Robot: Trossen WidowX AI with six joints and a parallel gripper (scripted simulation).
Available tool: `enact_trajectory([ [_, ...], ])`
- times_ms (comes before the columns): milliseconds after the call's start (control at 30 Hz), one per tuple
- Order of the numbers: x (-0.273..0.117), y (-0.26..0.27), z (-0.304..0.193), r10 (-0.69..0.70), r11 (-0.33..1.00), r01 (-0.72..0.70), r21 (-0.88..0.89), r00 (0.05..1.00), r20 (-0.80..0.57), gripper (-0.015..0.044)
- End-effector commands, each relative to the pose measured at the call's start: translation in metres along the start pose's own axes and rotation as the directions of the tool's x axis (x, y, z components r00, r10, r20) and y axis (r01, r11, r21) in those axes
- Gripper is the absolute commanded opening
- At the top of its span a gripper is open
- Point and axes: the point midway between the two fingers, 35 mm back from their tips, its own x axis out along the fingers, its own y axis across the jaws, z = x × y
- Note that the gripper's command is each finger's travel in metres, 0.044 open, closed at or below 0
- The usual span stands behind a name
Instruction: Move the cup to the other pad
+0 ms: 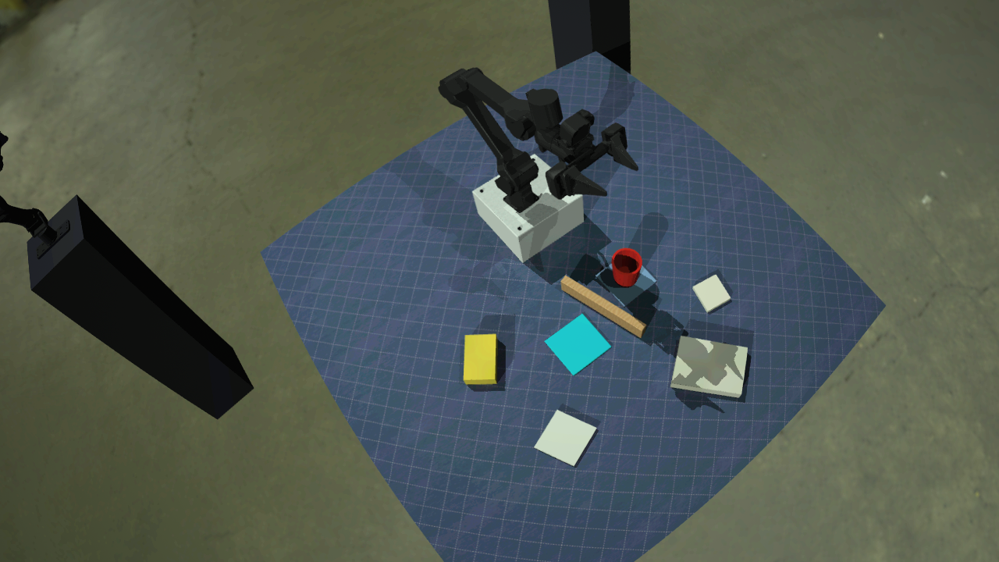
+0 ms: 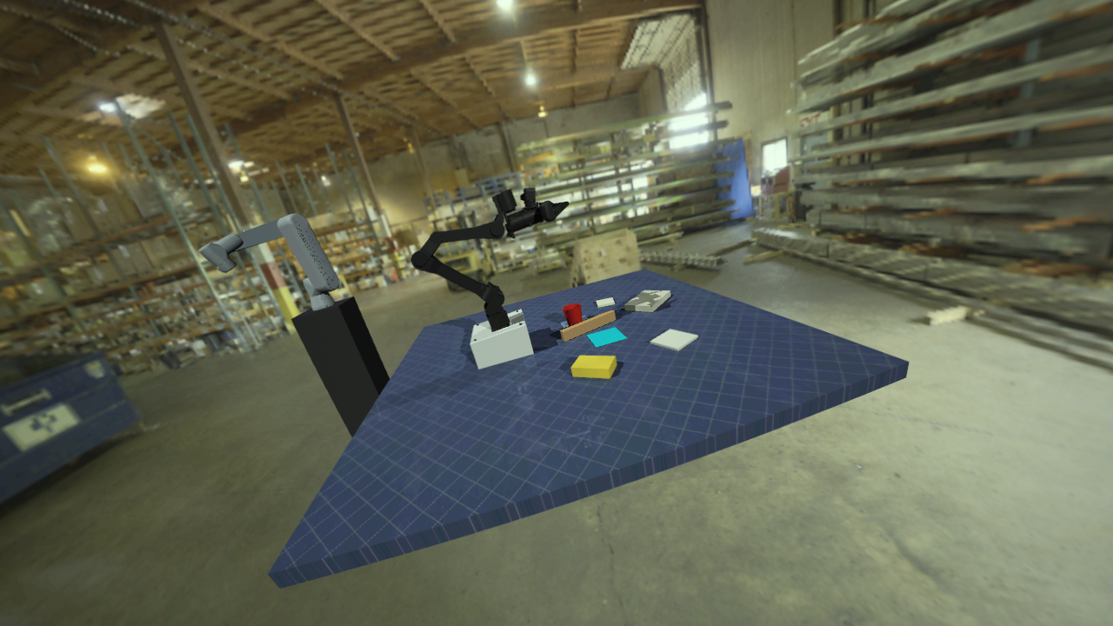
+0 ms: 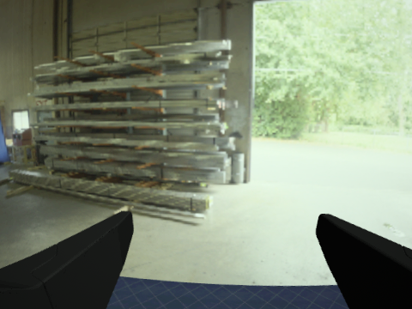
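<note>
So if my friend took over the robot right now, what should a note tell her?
Gripper: open, holding nothing, raised high above the table, away from the cup.
Small red plastic cup: upright on the dark translucent square pad beside the long wooden bar. Marbles can't be made out.
Flat cyan square pad: bare, on the other side of the bar; probably the target.
Done: nothing yet.
Left: grasp cup, lift over the bar, keep it level, set down, release.
</note>
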Motion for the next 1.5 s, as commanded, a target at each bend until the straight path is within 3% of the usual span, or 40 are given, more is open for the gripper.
enact_trajectory([
  [0,0.002,0.0,-0.003,0.002,1.0,-0.001,0.011,1.0,-0.014,0.0374],
  [167,0.028,0.015,-0.09,0.039,0.957,0.077,0.28,0.921,-0.387,0.0242],
  [267,0.03,0.024,-0.147,0.056,0.894,0.23,0.385,0.795,-0.604,0.0164],
  [333,0.023,0.03,-0.185,0.061,0.836,0.368,0.406,0.674,-0.737,0.0148],
  [533,-0.023,0.044,-0.276,0.036,0.617,0.763,0.192,0.216,-0.976,0.0148],
  [633,-0.054,0.047,-0.306,0.002,0.484,0.875,-0.022,-0.026,-1.0,0.0148],
  [700,-0.066,0.048,-0.314,-0.012,0.434,0.895,-0.103,-0.109,-0.994,0.0148],
  [1467,-0.071,0.05,-0.332,-0.014,0.427,0.897,-0.114,-0.119,-0.993,0.0148],
])
